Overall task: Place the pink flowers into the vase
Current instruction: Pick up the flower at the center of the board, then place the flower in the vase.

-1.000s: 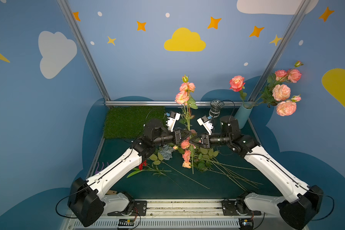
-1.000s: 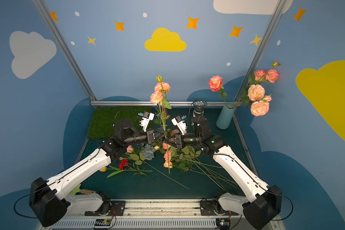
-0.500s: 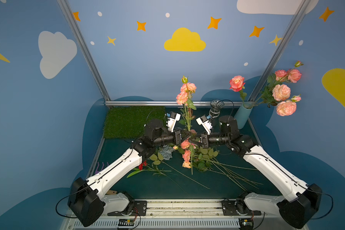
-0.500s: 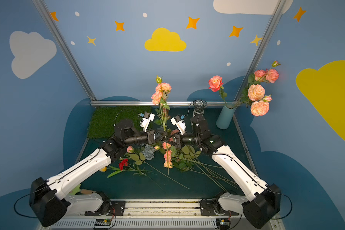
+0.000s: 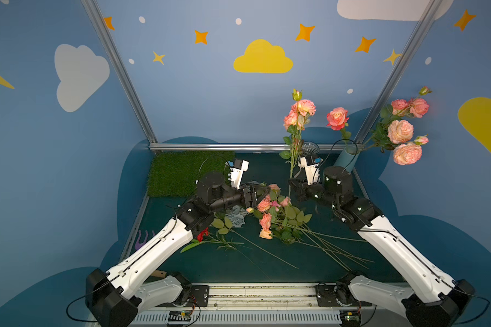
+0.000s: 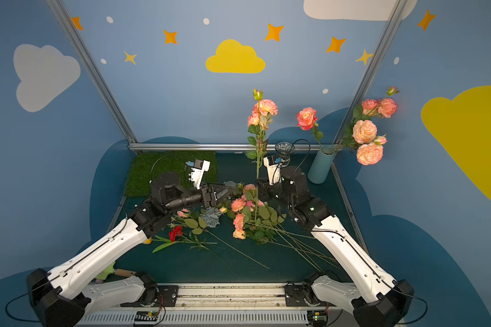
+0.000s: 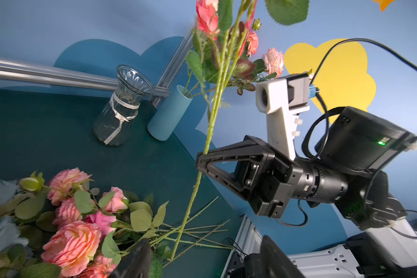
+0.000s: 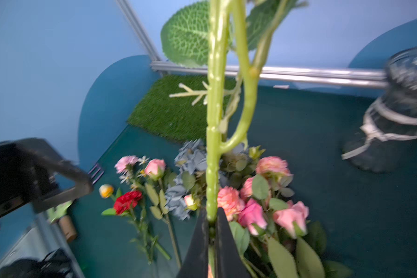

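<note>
My right gripper (image 5: 291, 184) (image 6: 258, 184) (image 8: 211, 223) is shut on the green stem (image 8: 213, 120) (image 7: 212, 115) of a pink flower cluster, which it holds upright with the blooms (image 5: 301, 110) (image 6: 262, 109) high above it. Just left of it my left gripper (image 5: 262, 193) (image 6: 226, 193) (image 7: 205, 262) stands open, clear of the stem, over the pile of pink flowers (image 5: 267, 205) (image 6: 238, 206) (image 8: 250, 209) lying on the table. The light blue vase (image 5: 344, 160) (image 6: 320, 167) (image 7: 169, 113) stands at the back right with several pink flowers in it.
A clear glass vase (image 5: 309, 147) (image 6: 284, 148) (image 7: 121, 108) stands just behind the right wrist. Grey-blue flowers (image 5: 236, 215) (image 8: 190, 156) and a red flower (image 6: 175, 232) (image 8: 127, 201) lie left of the pile. A grass mat (image 5: 182, 172) covers the back left corner. Long stems (image 5: 332, 249) trail toward the front.
My left gripper has opened and let go of the stem. My right gripper has shut on the stem and carried the upright flower to the right and back.
</note>
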Robot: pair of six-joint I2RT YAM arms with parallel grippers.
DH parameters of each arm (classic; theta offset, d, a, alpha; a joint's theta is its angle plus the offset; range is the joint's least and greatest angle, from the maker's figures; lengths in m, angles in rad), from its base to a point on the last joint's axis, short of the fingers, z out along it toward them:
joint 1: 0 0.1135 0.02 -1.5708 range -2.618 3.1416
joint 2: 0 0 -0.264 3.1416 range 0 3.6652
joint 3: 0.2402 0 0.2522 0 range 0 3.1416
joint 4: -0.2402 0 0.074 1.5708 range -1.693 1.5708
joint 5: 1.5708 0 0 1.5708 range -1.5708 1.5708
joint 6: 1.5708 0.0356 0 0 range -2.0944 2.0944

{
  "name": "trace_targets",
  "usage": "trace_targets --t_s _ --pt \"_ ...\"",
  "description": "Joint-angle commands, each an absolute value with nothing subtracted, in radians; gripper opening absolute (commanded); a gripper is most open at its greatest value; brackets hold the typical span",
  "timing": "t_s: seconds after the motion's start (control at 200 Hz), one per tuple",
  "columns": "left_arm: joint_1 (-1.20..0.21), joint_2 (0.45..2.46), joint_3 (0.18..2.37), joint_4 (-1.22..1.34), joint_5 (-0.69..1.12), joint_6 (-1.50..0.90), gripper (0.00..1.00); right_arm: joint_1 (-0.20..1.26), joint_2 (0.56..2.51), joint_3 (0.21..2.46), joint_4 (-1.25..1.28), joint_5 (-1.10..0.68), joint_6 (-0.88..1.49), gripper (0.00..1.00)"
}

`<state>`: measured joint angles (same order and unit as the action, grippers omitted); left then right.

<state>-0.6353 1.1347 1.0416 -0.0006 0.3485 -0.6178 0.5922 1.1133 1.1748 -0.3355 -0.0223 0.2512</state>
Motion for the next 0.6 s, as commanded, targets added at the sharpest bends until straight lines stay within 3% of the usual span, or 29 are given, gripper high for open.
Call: trace_targets --t_s 0.0,0.34,0.596 --pt "-0.622 1.112 1.0 -0.044 0.274 -0.585 0.72 0.585 1.106 1.267 -0.261 0.22 0.172 0.0" --pt "-0.596 1.089 0.931 -0.043 0.241 -0.595 0.71 0.443 1.214 1.51 -0.083 0.421 0.02 0.0" --pt "-0.557 1.093 0.87 0.005 0.25 -0.619 0.72 0.374 1.359 1.56 0.129 0.604 -0.136 0.0"
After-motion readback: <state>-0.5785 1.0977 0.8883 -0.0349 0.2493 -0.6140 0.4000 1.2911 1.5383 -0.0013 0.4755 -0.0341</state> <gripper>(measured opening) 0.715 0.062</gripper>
